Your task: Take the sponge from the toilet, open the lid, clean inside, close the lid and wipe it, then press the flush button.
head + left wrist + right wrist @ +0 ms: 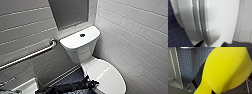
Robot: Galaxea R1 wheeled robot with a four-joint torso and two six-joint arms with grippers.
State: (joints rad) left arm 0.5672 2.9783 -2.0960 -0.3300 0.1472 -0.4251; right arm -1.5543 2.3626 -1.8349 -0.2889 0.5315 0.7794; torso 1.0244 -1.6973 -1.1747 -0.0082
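The white toilet (80,50) stands in the corner with its lid (106,75) down over the bowl. The dark round flush button (82,35) sits in the middle of the tank top. My left gripper (92,83) reaches the lid's near side edge. In the left wrist view it (214,44) is open, one dark fingertip (201,43) by the rim and the other over the lid (221,22). The yellow sponge (226,69) looms large in the right wrist view, pinched at its base by my shut right gripper (212,92).
A steel grab bar (30,56) runs along the tiled left wall. White tiles (140,37) close in on the toilet's right. Dark blue floor tiles (72,78) lie to its left, and a white fixture's edge (25,87) shows at the lower left.
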